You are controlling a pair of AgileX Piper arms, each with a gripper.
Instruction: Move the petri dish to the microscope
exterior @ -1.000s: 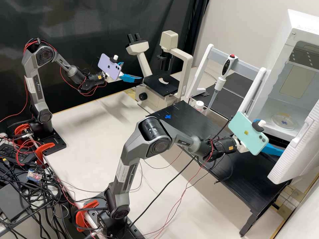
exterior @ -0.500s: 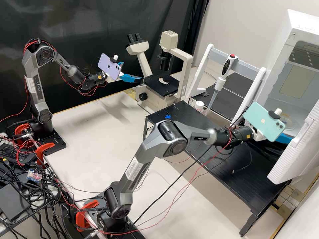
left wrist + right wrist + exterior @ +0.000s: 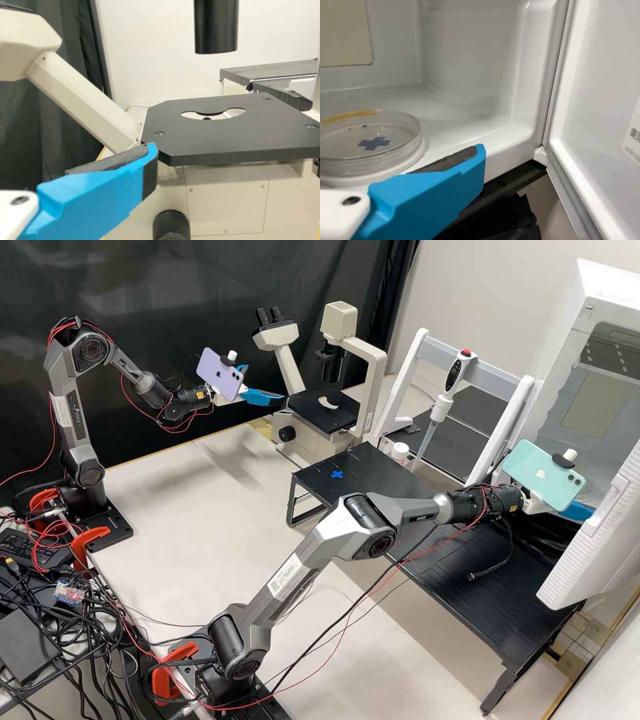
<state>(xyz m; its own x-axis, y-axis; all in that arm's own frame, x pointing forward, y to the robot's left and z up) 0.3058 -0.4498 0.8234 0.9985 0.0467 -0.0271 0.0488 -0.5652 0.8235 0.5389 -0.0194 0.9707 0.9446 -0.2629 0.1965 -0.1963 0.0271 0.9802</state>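
Observation:
In the high view my left gripper [image 3: 267, 395] hangs open beside the microscope stage [image 3: 323, 409], its fingers apart and nothing between them. The left wrist view has one blue finger of the left gripper [image 3: 145, 165] in front of the black stage [image 3: 215, 135]. My right gripper [image 3: 577, 510] is at the mouth of the white chamber, partly behind its phone. In the right wrist view the right gripper [image 3: 470, 165] is open, its near finger's pad bare. Close by, the clear petri dish [image 3: 400, 145] with a blue cross lies on a round white base inside the chamber.
The chamber's open door [image 3: 593, 547] stands just beyond the right gripper. A black raised shelf [image 3: 493, 607] runs below the right arm. A pipette [image 3: 443, 397] on a white stand is between microscope and chamber.
The right arm has stretched forward and its gripper has moved to the chamber opening, first right and slightly down, then a little farther. The left arm has kept still.

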